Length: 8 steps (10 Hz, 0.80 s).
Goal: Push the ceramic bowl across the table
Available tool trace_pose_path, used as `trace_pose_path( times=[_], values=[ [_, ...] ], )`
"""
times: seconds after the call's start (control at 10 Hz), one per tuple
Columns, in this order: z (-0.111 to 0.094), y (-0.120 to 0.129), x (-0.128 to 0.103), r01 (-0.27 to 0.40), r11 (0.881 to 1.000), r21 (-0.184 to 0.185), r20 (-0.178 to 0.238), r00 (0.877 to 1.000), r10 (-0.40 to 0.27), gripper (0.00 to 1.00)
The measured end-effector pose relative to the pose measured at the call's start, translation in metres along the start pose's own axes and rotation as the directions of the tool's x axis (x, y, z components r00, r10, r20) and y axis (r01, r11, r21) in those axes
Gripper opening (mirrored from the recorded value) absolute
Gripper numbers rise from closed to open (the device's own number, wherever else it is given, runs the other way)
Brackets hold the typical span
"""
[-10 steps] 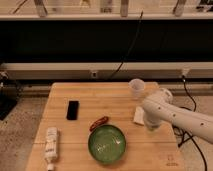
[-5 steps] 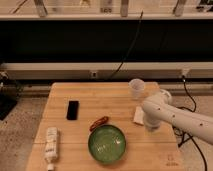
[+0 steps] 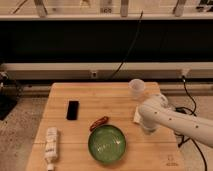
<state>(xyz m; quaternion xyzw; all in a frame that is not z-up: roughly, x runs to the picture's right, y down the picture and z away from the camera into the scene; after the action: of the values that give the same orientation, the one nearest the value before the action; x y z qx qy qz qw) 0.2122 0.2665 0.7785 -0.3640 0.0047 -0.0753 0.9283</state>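
Observation:
The ceramic bowl (image 3: 107, 143) is round and glossy green and sits on the light wooden table (image 3: 100, 100) near its front edge, at the middle. My white arm comes in from the right, and my gripper (image 3: 148, 127) hangs at its end above the table, to the right of the bowl and a little apart from its rim. Its end is hidden behind the white wrist casing.
A small white cup (image 3: 136, 88) stands at the back right. A black phone (image 3: 73, 110) lies at the left. A red-brown snack stick (image 3: 99, 122) lies just behind the bowl. A white bottle (image 3: 51, 143) lies at the front left. A pale flat item (image 3: 136, 116) lies beside my arm.

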Motion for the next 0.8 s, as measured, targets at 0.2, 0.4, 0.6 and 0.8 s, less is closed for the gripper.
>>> trace_pose_path(
  times=[0.2,0.4,0.6,0.8],
  values=[
    [0.006,-0.002,-0.018,0.031,1.000,0.005,0.006,1.000,-0.031,0.02],
    [0.008,0.001,-0.018,0.046,0.999,0.000,0.004,0.999,-0.046,0.02],
    [0.010,0.000,-0.034,0.083,0.997,-0.005,0.000,0.997,-0.083,0.02],
    [0.009,-0.004,-0.060,0.121,0.993,-0.008,-0.005,0.993,-0.121,0.02]
  ],
)
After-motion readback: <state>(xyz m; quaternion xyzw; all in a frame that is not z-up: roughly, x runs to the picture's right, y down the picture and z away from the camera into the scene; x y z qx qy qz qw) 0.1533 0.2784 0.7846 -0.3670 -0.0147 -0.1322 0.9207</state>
